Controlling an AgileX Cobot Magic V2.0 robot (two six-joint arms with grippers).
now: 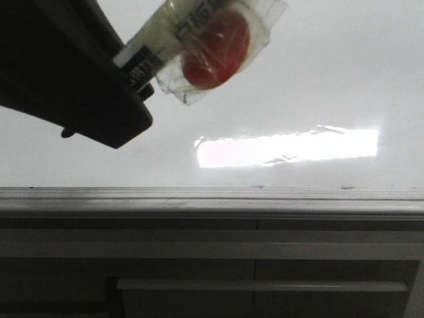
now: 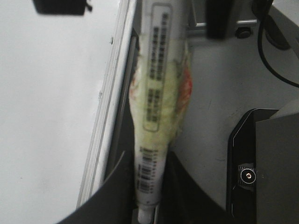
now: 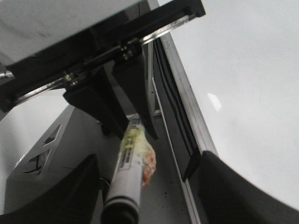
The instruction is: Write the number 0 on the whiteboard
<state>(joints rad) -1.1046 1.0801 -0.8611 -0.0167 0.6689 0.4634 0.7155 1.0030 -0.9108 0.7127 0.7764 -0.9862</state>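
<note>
The whiteboard [image 1: 298, 79] fills the upper part of the front view, its grey edge rail [image 1: 212, 197] along the bottom; no drawn 0 shows on it yet, only a bright glare patch. The left end effector [image 2: 147, 196] is pinching a marker [image 2: 159, 88] wrapped in tape, with something red under the wrap. The marker hangs near the board's upper left, and whether its tip touches the surface cannot be told. The right end effector [image 3: 128, 205] seems spread, with the marker between its fingers. Risk: the taped barrel could slip or twist in the grip, and uneven pressure would leave a broken, lopsided stroke.
</note>
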